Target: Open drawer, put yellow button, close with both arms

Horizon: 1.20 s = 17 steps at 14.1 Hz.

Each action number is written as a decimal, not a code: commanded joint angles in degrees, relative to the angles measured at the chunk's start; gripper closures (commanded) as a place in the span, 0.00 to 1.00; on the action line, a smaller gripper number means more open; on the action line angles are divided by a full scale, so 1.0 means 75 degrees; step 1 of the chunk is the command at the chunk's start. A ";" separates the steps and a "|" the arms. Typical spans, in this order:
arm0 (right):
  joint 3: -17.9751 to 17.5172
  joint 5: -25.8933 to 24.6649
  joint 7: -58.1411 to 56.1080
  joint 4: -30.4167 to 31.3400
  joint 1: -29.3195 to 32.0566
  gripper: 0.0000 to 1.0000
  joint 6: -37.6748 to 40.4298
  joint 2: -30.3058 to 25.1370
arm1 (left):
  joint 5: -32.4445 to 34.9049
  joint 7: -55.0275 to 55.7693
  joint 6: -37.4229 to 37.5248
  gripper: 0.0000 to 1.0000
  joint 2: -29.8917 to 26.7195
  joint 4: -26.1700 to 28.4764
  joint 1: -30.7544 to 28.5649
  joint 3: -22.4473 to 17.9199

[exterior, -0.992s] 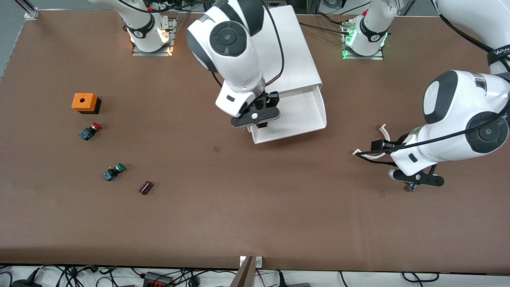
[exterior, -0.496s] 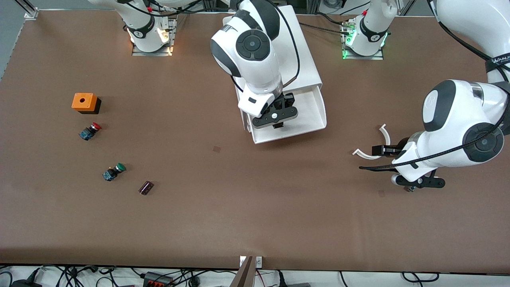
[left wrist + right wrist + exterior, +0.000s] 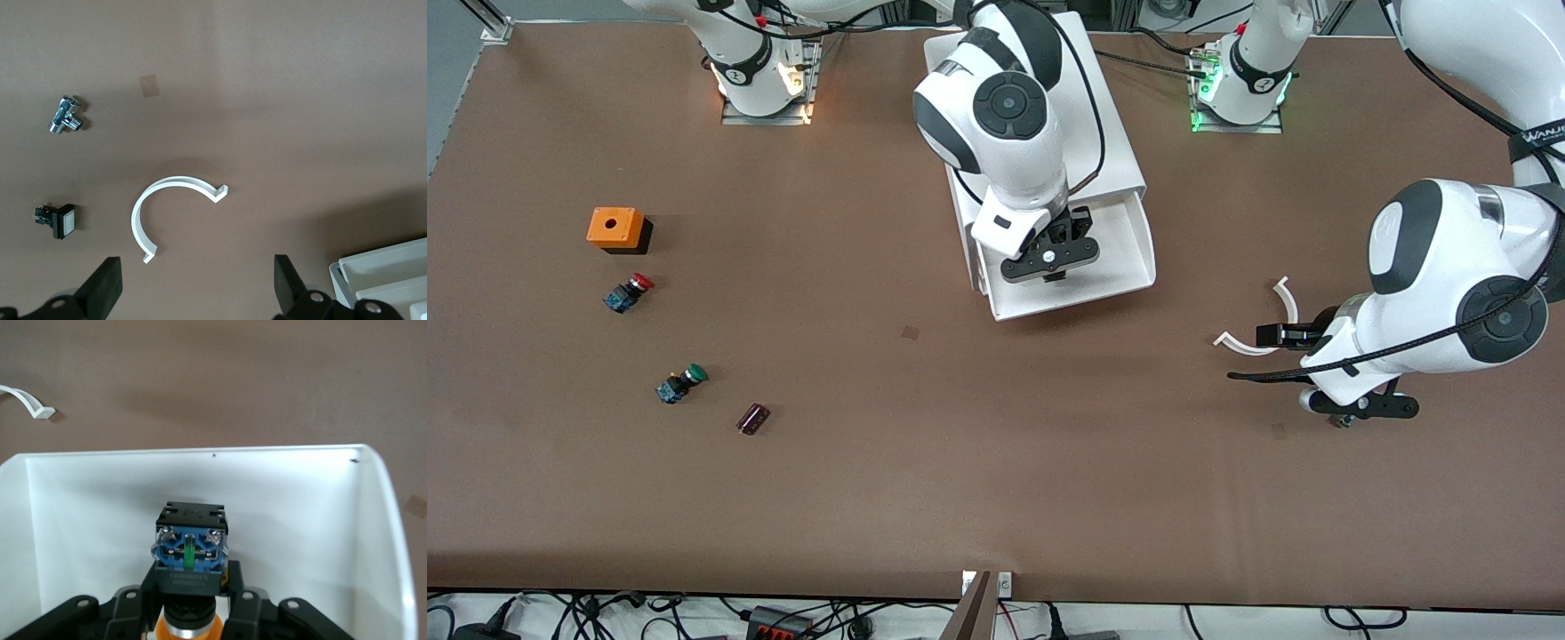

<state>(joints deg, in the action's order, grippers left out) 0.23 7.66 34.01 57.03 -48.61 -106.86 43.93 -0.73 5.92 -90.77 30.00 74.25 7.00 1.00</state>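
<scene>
The drawer (image 3: 1129,258), the top one of the white cabinet (image 3: 1112,151), stands pulled open toward the front camera. My right gripper (image 3: 1049,264) hangs over the open drawer, shut on the yellow button. In the right wrist view my right gripper (image 3: 192,579) grips the yellow button (image 3: 191,550) by its black-and-blue body, orange cap toward the wrist, above the drawer's white floor (image 3: 93,500). My left gripper (image 3: 1347,416) is open and empty, high over the table toward the left arm's end. The left wrist view shows my left gripper (image 3: 197,293) with its fingers wide apart.
A white C-shaped clip (image 3: 1240,345) lies by the left gripper, also in the left wrist view (image 3: 140,213), with a metal fitting (image 3: 65,115) and a small black switch (image 3: 57,220). Toward the right arm's end lie an orange box (image 3: 615,228), red button (image 3: 628,292), green button (image 3: 680,383) and dark cylinder (image 3: 752,418).
My right gripper has carried the yellow button from the drawer's edge to over its middle. My left arm has shifted slightly and stays high over the table.
</scene>
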 commanded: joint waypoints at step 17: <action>0.0473 0.0046 0.0153 -0.1018 0.1053 0.00 0.0641 -0.0220 | -0.0649 0.0641 0.0021 0.00 -0.0063 0.0224 0.0039 0.0101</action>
<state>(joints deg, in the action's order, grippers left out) 4.61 7.64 34.99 50.42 -44.80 -105.74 44.32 -2.14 9.78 -90.77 30.01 75.28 7.41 1.56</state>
